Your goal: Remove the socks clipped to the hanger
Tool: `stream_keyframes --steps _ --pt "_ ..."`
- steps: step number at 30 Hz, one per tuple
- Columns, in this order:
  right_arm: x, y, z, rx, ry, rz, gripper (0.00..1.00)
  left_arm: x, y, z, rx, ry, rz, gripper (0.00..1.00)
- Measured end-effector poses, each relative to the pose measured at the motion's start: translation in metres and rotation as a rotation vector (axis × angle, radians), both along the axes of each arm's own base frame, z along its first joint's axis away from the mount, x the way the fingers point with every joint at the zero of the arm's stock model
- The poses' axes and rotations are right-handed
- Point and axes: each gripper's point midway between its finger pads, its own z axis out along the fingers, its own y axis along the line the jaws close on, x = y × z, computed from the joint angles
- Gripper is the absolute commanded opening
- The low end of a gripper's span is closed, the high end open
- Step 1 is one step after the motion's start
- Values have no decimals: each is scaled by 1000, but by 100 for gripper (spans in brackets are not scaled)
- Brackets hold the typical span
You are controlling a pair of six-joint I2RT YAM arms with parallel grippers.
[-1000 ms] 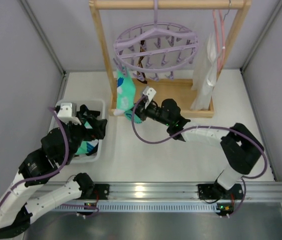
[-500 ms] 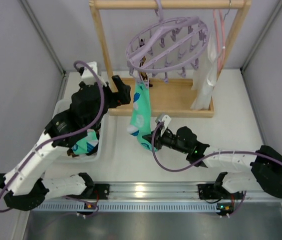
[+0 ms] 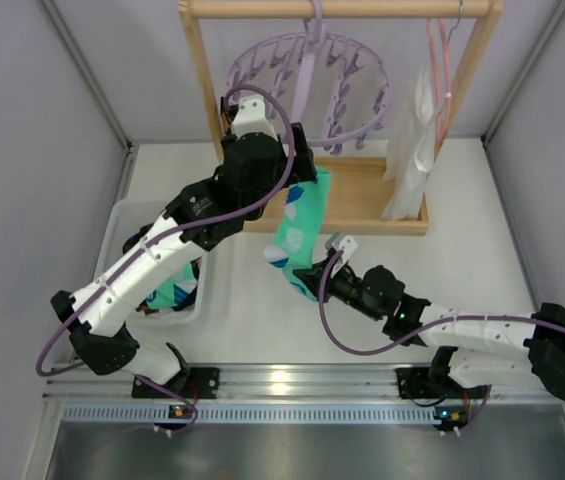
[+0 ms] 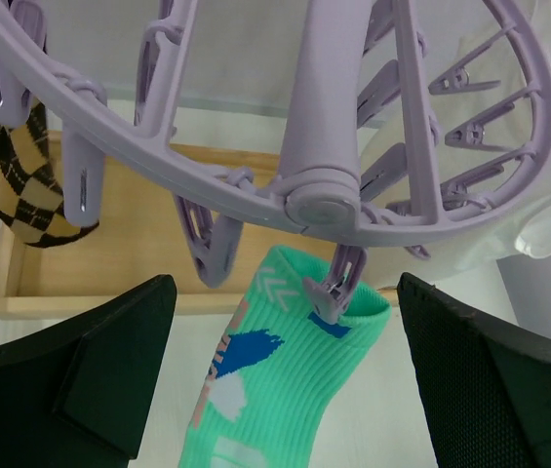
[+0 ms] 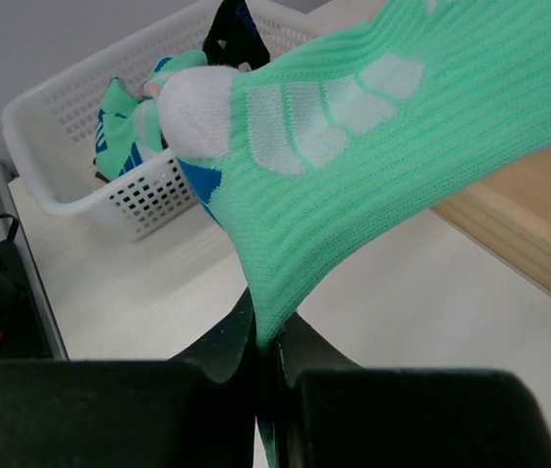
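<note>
Teal-green sock (image 3: 298, 222) hangs pegged to the lavender hanger (image 3: 305, 80) at centre frame, its toe clamped in the right gripper (image 5: 265, 346), the left gripper (image 4: 285, 361) spread wide.

You're working in a robotics lab test cell. The wooden rack (image 3: 362, 190) stands at the back of a white surface (image 3: 232, 310), which is boxed in by plain grey panels (image 3: 32, 120) on metal frame posts to the rack's left and right. In front of the rack, an aluminium rail (image 3: 302, 380) carries the bases of two cabled robot arms (image 3: 462, 325). A lavender ring hanger (image 4: 334, 146) hangs from the rack's top bar. A white mesh basket (image 5: 109, 200) sits to the rack's front left. These are ordinary laundry things set in a bare cell.
</note>
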Motion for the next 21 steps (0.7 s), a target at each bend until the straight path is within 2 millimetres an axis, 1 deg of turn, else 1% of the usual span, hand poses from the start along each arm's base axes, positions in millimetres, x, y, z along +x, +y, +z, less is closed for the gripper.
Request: stream_keyframes --steps 4,9,12,15,21 --pt "3 1 -6 -13 5 -35 0 -4 -11 -2 34 -14 17 99" --pt "3 6 -31 -80 28 -74 0 -11 -23 2 83 -49 38 99" --pt "5 7 -41 -109 31 -104 0 -14 -30 5 107 -64 42 99" --pt "5 10 -43 -126 25 -119 0 -13 -36 5 132 -75 47 98" --pt "5 20 -37 -130 2 -133 0 -10 -46 2 190 -88 56 95"
